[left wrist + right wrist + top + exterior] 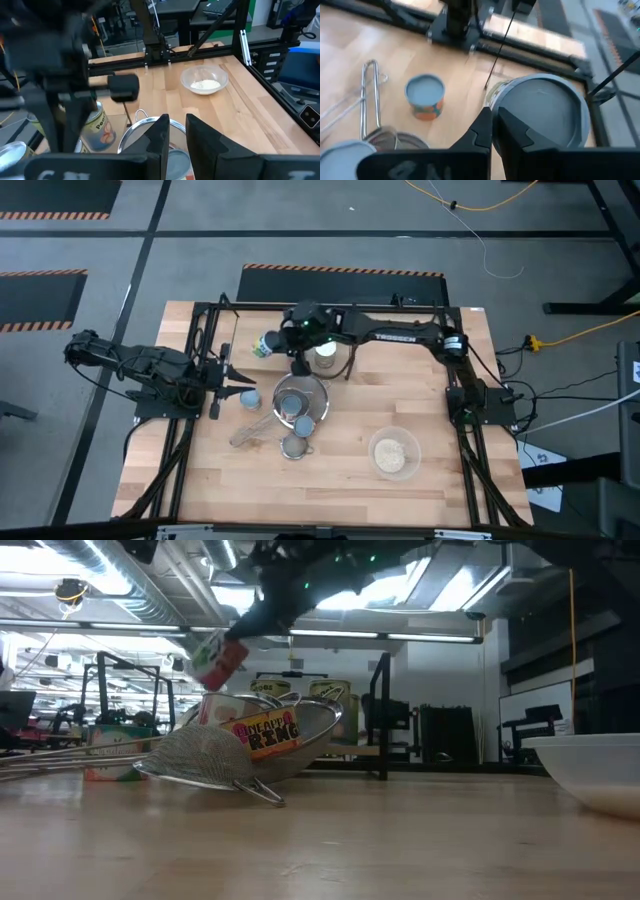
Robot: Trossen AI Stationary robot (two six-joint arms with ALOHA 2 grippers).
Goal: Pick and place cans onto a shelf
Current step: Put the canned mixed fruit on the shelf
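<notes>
My right gripper (292, 355) reaches in from the right over the far middle of the table. It is shut at a tilted can (265, 345) with a grey-blue top (540, 112), which is off the table in the low view (215, 660). The black-rod shelf (381, 710) stands behind the strainers, and a cream-topped can (325, 358) stands by one of its rods (349, 365). A blue-topped can (247, 398) stands on the table just right of my left gripper (228, 380), which is slightly open and empty. Another can (268, 732) lies in the big strainer (300, 395). My right gripper meets the can at its top rim (492, 107). One finger (515, 132) lies over the top and the other beside the olive wall. The fingers come slanting down from the right. The can hangs tilted, clear of the table; the fingers hide the exact contact.
A small strainer (295, 446) and long wire handles (370, 95) lie near the table's middle. A glass bowl of beige stuff (393, 452) stands at the near right. A further can (115, 750) stands at the left in the low view. A black frame borders the table's sides.
</notes>
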